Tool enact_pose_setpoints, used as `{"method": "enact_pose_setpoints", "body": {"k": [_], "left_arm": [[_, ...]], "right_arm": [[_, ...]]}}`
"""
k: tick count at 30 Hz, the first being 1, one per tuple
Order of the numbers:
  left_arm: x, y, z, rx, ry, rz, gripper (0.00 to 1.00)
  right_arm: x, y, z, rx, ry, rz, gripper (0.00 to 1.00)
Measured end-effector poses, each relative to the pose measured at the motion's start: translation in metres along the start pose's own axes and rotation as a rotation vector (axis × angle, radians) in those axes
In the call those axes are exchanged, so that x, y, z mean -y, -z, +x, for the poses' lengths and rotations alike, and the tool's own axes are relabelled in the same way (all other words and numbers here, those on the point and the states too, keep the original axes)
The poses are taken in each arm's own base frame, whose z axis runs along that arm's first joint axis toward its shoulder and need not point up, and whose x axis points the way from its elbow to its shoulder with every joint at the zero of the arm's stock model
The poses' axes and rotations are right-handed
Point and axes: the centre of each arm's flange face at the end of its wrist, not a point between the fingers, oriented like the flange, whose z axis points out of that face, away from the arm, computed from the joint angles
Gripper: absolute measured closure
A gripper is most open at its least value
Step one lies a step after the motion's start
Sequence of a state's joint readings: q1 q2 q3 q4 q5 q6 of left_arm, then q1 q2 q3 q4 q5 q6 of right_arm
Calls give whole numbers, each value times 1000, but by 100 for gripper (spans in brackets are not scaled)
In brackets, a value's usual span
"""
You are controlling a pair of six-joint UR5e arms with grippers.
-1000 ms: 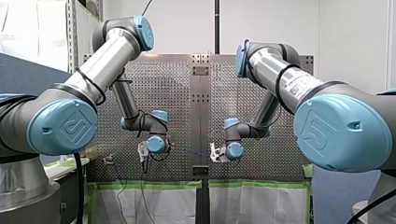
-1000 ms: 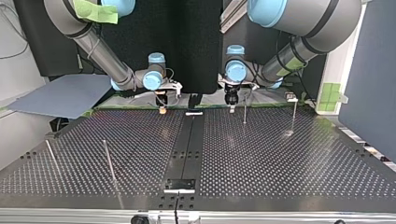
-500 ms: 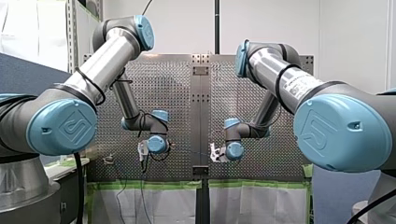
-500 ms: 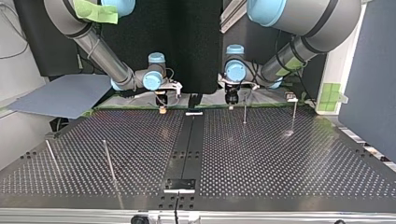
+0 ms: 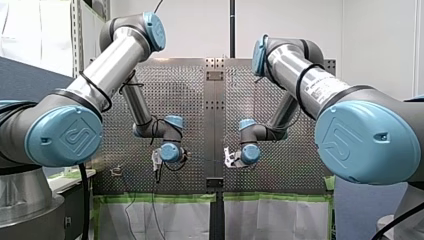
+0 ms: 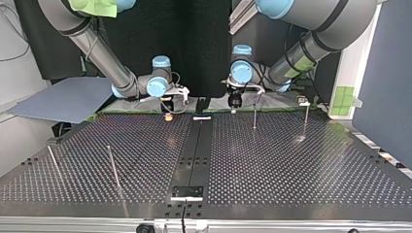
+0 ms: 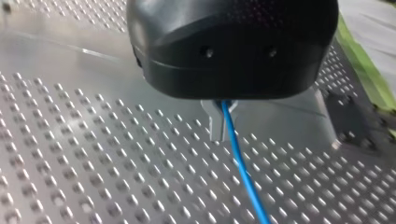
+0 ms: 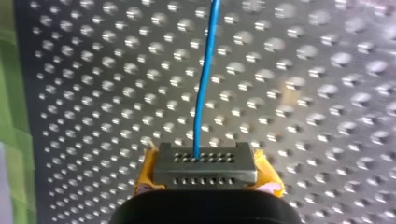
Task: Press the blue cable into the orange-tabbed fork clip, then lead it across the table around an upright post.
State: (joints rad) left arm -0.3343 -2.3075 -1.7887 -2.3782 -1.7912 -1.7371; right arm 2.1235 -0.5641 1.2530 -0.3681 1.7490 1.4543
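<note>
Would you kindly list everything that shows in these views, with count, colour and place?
table: one, grey metal, perforated, under everything.
blue cable: one, blue, just above the table, seen in both wrist views.
upright posts: four, metal, two at each side of the top view.
sheet: one, grey-blue, beyond the table at the top view's left.
white parts: two, small, one at each end of the table's middle strip.
left gripper: one, black, metal fingers, shut on the blue cable.
right gripper: one, yellow pads, shut on the blue cable.
</note>
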Motion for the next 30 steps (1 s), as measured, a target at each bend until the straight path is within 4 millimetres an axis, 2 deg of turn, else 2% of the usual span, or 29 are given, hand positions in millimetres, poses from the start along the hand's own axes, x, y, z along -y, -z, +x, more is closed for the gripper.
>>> {"method": "enact_pose_setpoints", "body": {"k": [10, 23, 30], "left_arm": [[29, 15, -34, 20, 41, 61, 100], [59, 39, -99, 84, 95, 117, 100], [65, 50, -134, 126, 130, 132, 100]], "right_arm": [[0, 19, 59, -34, -16, 6, 100], [0, 50, 138, -112, -42, 17, 100], [-6, 69, 179, -153, -54, 20, 100]]}}
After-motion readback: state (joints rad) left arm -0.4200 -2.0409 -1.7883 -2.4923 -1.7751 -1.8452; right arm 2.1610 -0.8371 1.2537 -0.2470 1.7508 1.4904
